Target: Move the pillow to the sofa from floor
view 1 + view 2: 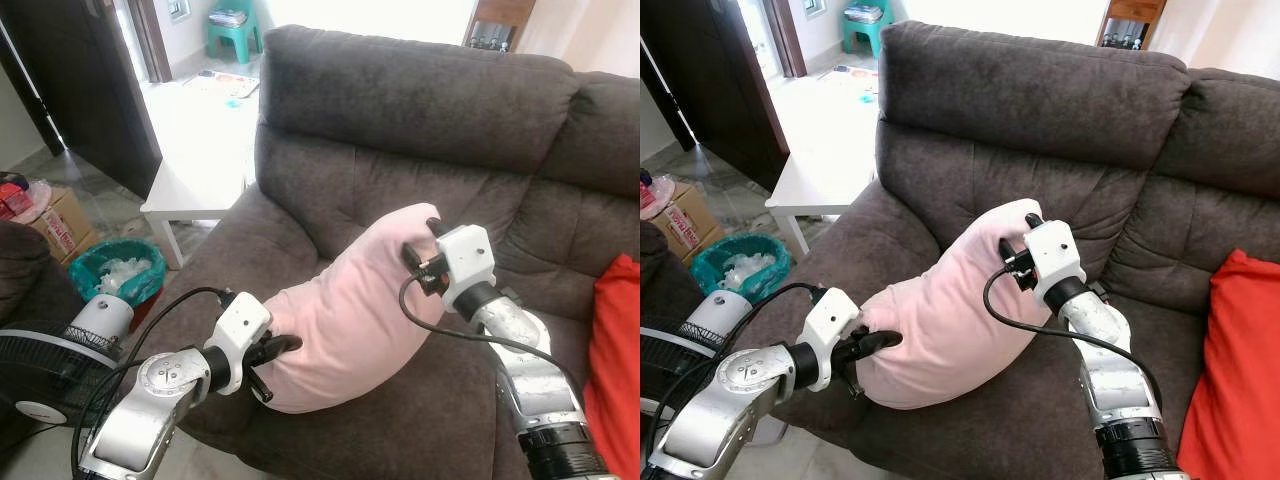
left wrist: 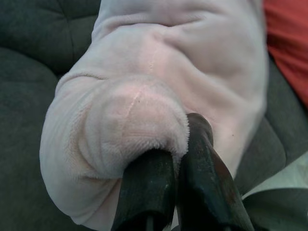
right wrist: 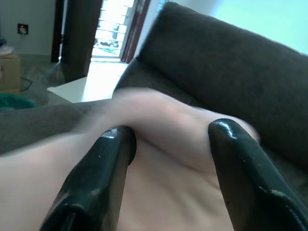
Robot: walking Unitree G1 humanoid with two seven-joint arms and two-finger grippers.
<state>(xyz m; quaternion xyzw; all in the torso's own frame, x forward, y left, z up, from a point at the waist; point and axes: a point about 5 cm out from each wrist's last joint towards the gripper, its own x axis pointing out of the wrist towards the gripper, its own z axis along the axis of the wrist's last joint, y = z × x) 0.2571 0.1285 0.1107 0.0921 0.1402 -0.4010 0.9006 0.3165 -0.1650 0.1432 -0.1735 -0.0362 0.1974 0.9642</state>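
The left gripper (image 2: 175, 159) was pinched tight on a bunched corner of the pink pillow (image 1: 350, 310), its two black fingers (image 2: 149, 192) pressed close together with a fold of the fabric squeezed between them. In the head views that grip sat at the pillow's lower end, toward the front edge of the sofa's seat. The right gripper (image 3: 168, 159) stood wide at the pillow's upper end, its fingers (image 3: 240, 168) spread apart with the soft pink surface lying between them; the wrist view was blurred there, and I could not tell whether the fingertips were pressing into the fabric or only resting against it.

The pillow lay slanted across the dark grey sofa (image 1: 420, 110), its upper end leaning toward the backrest and its lower end down on the seat cushion near the left armrest. It bulged in the middle between the two grippers.

A red cushion (image 1: 1240, 350) sat on the seat at the robot's right, apart from the pillow. Beyond the left armrest stood a low white table (image 1: 195, 190), and nearer the robot a teal bin (image 1: 115, 270) lined with a bag. A cardboard box (image 1: 55, 225) rested on the floor past the bin, and a fan (image 1: 45, 365) stood just beside the left arm.
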